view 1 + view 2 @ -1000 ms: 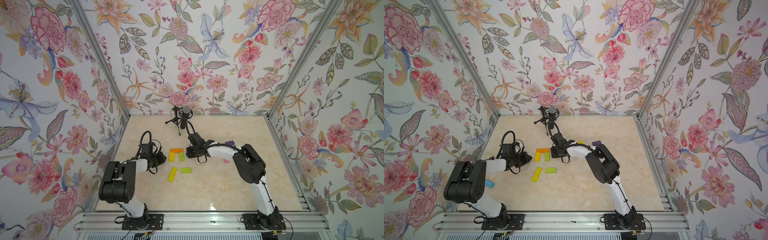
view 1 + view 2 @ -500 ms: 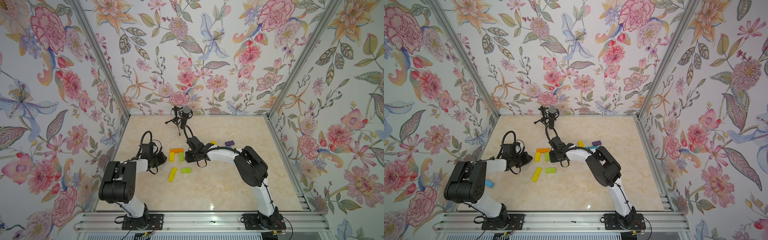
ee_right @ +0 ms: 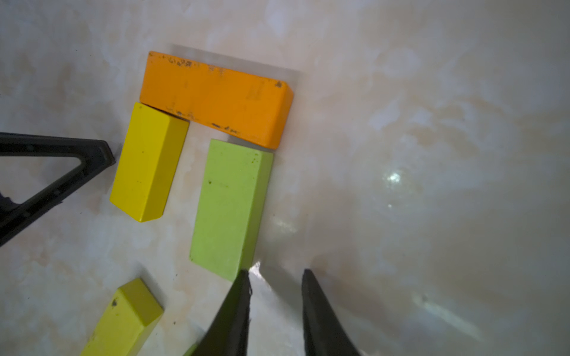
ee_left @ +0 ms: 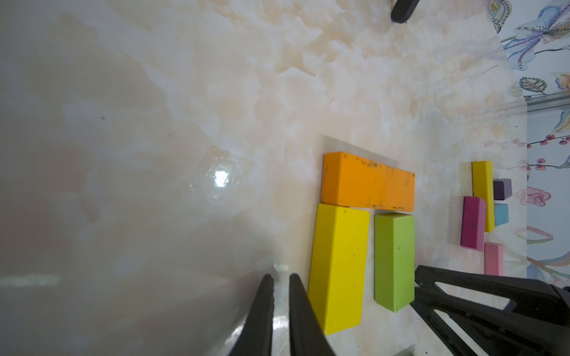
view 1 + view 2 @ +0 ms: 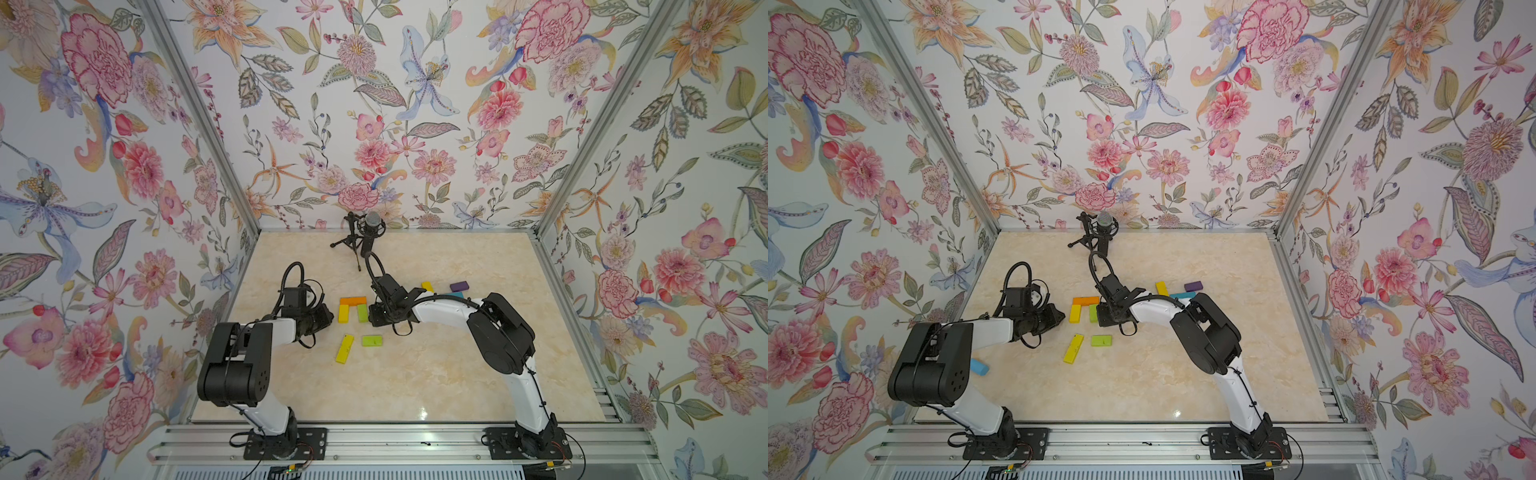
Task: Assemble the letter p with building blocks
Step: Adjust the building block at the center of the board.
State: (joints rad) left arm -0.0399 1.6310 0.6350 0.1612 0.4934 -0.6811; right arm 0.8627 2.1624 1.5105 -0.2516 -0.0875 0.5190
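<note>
Lime green brick (image 3: 231, 209) just beside right tool (image 3: 276, 272), empty jaws slightly apart.

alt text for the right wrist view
An orange block lies across the ends of a yellow block and a lime green block, flat on the marble table. The right jaws, slightly apart and empty, sit by the green block's corner.

Matt, scuffed orange block (image 3: 216, 98) on smooth, glossy marble-look tabletop (image 3: 416, 138)
</note>
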